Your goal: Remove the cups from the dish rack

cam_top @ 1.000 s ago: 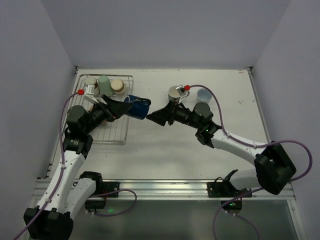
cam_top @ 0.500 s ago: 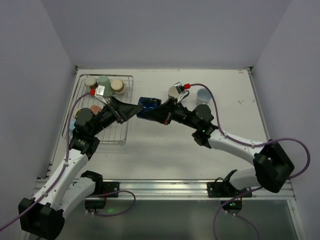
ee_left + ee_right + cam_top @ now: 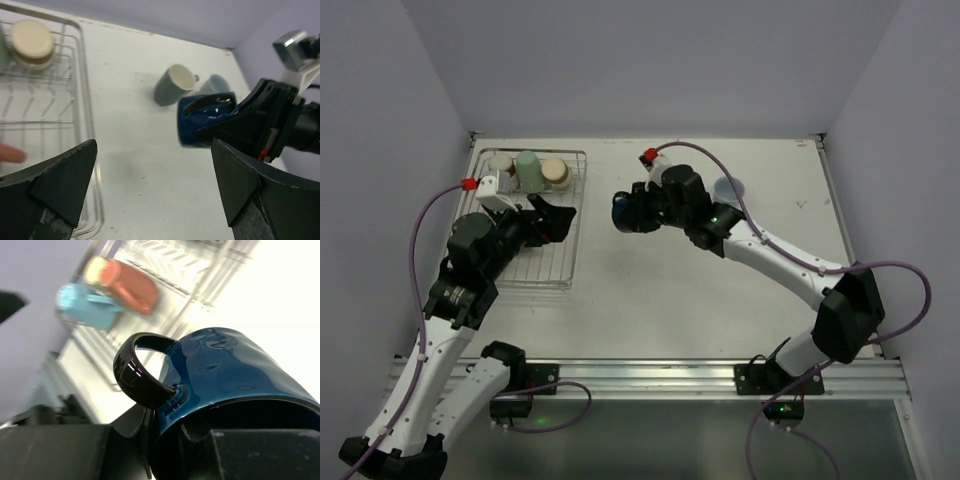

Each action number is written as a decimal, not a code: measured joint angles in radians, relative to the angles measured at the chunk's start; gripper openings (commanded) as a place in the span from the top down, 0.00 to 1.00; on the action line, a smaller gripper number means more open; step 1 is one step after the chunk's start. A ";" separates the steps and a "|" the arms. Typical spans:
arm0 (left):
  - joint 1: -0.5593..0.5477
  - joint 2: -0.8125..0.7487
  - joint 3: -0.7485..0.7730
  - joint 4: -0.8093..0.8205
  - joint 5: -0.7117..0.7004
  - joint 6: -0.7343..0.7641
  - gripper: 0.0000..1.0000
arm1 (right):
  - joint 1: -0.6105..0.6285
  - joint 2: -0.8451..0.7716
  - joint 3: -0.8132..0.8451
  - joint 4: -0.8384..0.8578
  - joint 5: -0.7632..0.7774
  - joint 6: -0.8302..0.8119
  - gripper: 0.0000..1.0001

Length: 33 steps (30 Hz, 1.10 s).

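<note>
One cup is out of the rack and in the air: the navy cup (image 3: 622, 213) hangs on its side, clamped in the right gripper (image 3: 640, 211), over bare table right of the rack (image 3: 575, 262). The jaws seem to pinch the wall at the mouth, beside the handle. That is a thin hold on glossy glaze, so the cup could swing or slip out if the wrist turns fast, and it would land hard.

Setting it down carries a second risk. The grey-green cup (image 3: 172, 85) appears to stand upright at the far right, with a pale blue cup (image 3: 731, 188) just beside it. The right arm crosses over both in the top view. A low or hurried placement could knock them or tip the grey-green one over.

The left gripper (image 3: 153, 150) is spread wide and empty, above the rack's right side. Three cups stand at the rack's far end: beige (image 3: 501, 163), mint (image 3: 528, 170) and brown-banded (image 3: 556, 173). A salmon cup (image 3: 131, 285) and a blue mug (image 3: 85, 305) lie close together in the rack, blurred, so a reach for one may nudge the other.
</note>
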<state>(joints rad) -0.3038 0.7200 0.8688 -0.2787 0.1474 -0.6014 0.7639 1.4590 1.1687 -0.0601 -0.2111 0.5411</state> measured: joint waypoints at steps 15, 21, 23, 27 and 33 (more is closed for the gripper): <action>0.000 -0.121 -0.145 -0.196 -0.448 0.227 0.00 | 0.024 0.759 0.795 -0.596 0.280 -0.290 1.00; 0.000 -0.079 -0.147 -0.205 -0.505 0.231 0.00 | 0.026 0.916 0.924 -0.656 0.320 -0.322 0.95; 0.000 -0.058 -0.147 -0.205 -0.510 0.230 0.00 | 0.028 0.924 0.936 -0.659 0.334 -0.327 0.84; 0.007 -0.003 -0.146 -0.206 -0.510 0.226 0.00 | 0.031 0.924 0.936 -0.656 0.353 -0.336 0.52; 0.017 0.093 -0.119 -0.206 -0.512 0.178 0.00 | 0.034 0.863 0.839 -0.603 0.347 -0.352 0.13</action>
<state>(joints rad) -0.2871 0.8131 0.7502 -0.4847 -0.3649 -0.4236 0.7979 2.3215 2.0075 -0.6632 0.1356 0.1890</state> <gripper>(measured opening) 0.998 0.805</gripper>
